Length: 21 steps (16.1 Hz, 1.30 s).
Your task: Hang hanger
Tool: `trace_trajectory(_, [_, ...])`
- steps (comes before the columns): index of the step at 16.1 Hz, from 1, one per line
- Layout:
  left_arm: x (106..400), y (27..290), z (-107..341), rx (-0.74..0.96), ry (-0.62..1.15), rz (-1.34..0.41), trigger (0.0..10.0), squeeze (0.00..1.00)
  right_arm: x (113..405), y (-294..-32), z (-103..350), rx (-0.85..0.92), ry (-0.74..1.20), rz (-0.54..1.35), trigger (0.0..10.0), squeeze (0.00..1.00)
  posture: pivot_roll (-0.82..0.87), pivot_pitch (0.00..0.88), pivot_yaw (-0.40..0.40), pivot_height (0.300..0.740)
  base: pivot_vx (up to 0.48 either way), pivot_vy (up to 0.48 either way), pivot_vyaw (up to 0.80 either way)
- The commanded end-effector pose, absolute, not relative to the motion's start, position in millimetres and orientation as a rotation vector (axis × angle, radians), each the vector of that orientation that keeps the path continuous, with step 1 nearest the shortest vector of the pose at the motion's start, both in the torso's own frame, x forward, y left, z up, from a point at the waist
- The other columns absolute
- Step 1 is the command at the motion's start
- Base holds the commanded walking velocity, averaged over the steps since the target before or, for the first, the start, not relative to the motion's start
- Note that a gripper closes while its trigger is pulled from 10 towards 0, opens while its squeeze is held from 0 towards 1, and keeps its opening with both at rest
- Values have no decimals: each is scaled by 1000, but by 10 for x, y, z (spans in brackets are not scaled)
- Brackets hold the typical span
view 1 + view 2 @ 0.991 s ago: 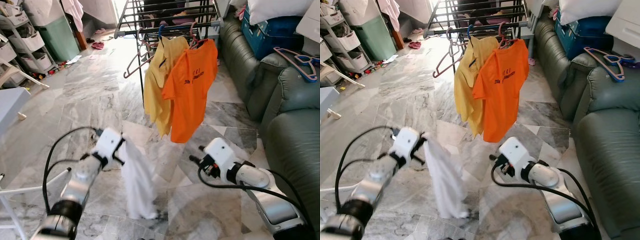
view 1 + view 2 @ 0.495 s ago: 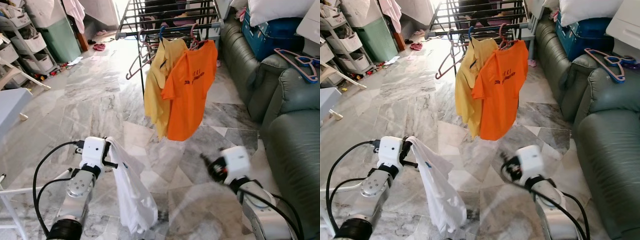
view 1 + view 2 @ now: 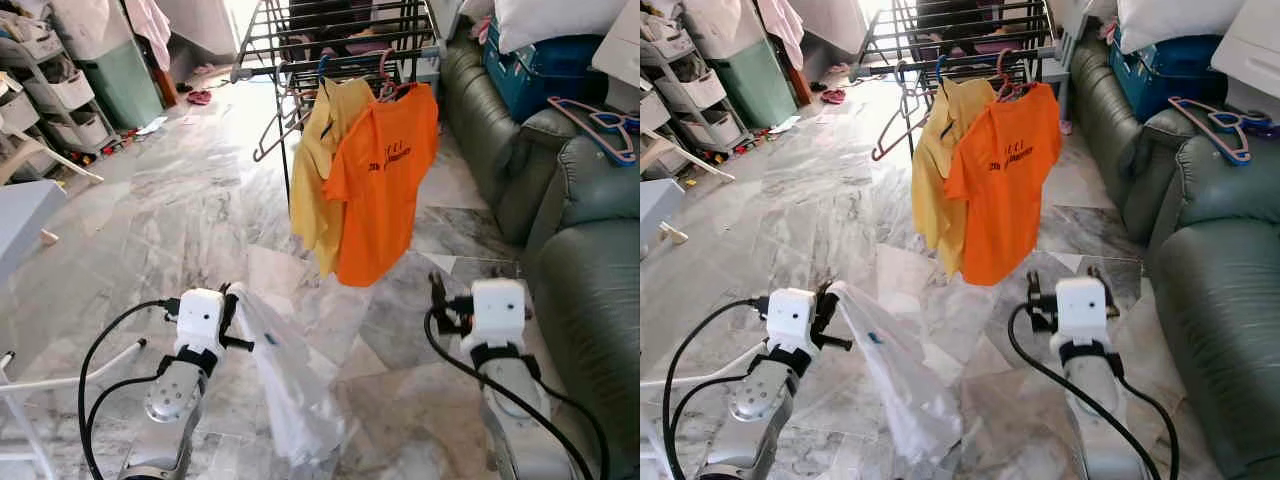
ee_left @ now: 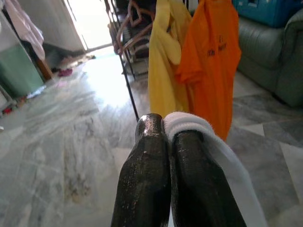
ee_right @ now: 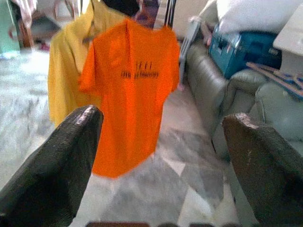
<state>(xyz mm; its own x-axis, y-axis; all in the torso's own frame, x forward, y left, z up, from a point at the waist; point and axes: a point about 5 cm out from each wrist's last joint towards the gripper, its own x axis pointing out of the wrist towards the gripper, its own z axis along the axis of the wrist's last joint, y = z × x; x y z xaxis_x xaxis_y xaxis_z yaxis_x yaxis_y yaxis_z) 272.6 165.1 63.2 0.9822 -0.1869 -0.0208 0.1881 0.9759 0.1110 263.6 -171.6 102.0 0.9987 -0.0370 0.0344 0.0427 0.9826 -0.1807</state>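
My left end effector [image 4: 163, 142] is clamped on a white shirt [image 3: 290, 385] that hangs toward the marble floor [image 3: 170, 210]. My right end effector [image 5: 161, 156] is spread wide, holding nothing, facing the orange shirt [image 3: 382, 180] and yellow shirt [image 3: 318, 165] hung on the drying rack [image 3: 330, 40] ahead.

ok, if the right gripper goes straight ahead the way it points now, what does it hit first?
Likely the orange t-shirt on the drying rack: it sits between the open right gripper fingers in the wrist view. Bare floor before it; depth is unclear.
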Motion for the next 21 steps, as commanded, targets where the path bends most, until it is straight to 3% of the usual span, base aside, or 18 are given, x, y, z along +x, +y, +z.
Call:
trace_trajectory(1, [2725, 1725, 666, 140, -1, -157, 471, 0, 2610, -1655, 989, -168, -31, -40, 10000, 1000, -151, 0, 153, 740, 0, 0, 0])
trace_trajectory(2, [2707, 1751, 606, 138, 27, -130, 2431, 0, 2585, -1633, 925, -171, -14, -44, 10000, 1000, -153, 0, 153, 740, 0, 0, 0])
trace_trajectory(3, [2694, 1757, 565, 134, 46, -118, 3843, 0, 2568, -1612, 881, -186, -5, -43, 10000, 933, -153, 0, 153, 740, 0, 0, 0])
trace_trajectory(4, [2684, 1753, 525, 129, 62, -111, 4627, 0, 2554, -1595, 841, -174, 6, -52, 10000, 867, -152, 0, 152, 740, 0, 0, 0])
trace_trajectory(5, [2696, 1744, 501, 111, 69, -86, 5490, 0, 2544, -1571, 799, -156, 16, -57, 10000, 682, -154, 0, 152, 740, 0, 0, 0])
trace_trajectory(6, [2722, 1722, 506, 99, 68, -75, 7569, 0, 2541, -1566, 778, -176, 18, -58, 10000, 604, -156, 0, 150, 740, 0, 0, 0])
trace_trajectory(7, [2751, 1685, 532, 86, 54, -81, 7059, 0, 2541, -1561, 768, -160, 25, -62, 10000, 31, -156, 0, 148, 740, 0, 0, 0])
trace_trajectory(11, [2776, 1661, 562, 63, 38, -83, 8314, 0, 2594, -1613, 849, -136, -1, -86, 10000, 0, -166, 0, 143, 740, 0, 0, 0])
trace_trajectory(18, [2768, 1682, 605, 65, 1, -58, 8000, 0, 2606, -1633, 896, -168, -10, -58, 10000, 0, -172, 0, 116, 740, 0, 0, 0])
trace_trajectory(21, [2632, 1767, 645, 78, -21, -52, 8392, 0, 2556, -1695, 915, -188, -11, -47, 10000, 0, -164, 0, 104, 740, 0, 0, 0])
